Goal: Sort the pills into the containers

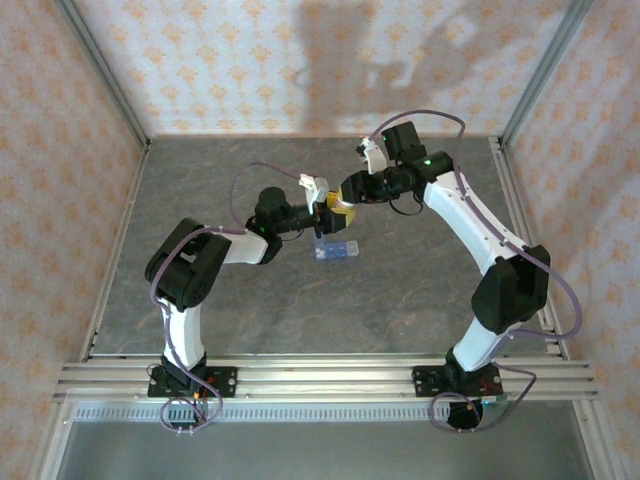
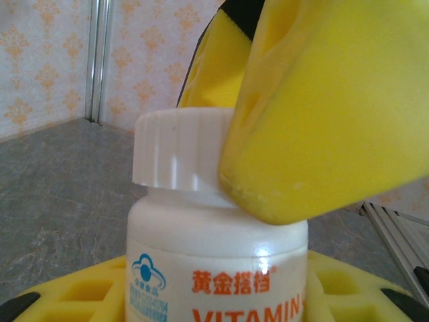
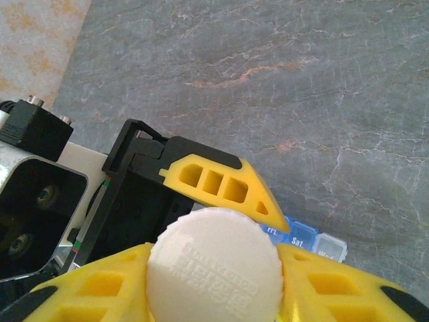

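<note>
From above, your left hand and right hand meet over the grey marbled worktop. The translucent blue pill-organizer strip lies on it just beside them, on the near side. In the left wrist view, your left hand pinches a glossy white bottle, and a smooth yellow finger of the right hand presses its ribbed cap. In the right wrist view, the right hand clamps that round, embossed cap, with the strip's square lids just beyond.
</note>
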